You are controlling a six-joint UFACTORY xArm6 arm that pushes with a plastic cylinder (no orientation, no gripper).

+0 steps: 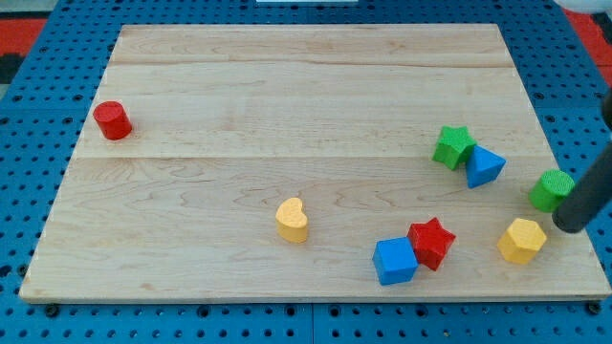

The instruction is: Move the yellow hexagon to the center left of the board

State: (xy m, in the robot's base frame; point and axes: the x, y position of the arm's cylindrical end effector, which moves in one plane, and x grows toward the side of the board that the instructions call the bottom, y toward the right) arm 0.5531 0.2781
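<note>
Yellow hexagon sits near the view's bottom right corner of the desk, resting flat, apart from its neighbours. My tip is just beside it on the view's right, slightly higher in the view; whether it already touches the block I cannot tell, the gap is too fine to read. No fingers on this rig, only the rod, so there is nothing to open or hold.

Other blocks noted:
- green cylinder, at the right edge just above my tip, partly behind the rod.
- red star and blue cube, touching each other, to the view's left of the hexagon.
- green star and blue triangle, touching, higher up on the right.
- yellow heart, low centre.
- red cylinder, far left, upper part.

Step in hand, as I judge it: the approach is done or nearly so, and the push itself has not begun. The hexagon is at the far end of the desk from its goal.

Next move calls for a leftward push, angled a little upward in the view. A straight line left runs into the red star and blue cube, so I would steer above that pair and below the blue triangle, then pass above the yellow heart. The red cylinder lies near the goal zone; stop short of it.
</note>
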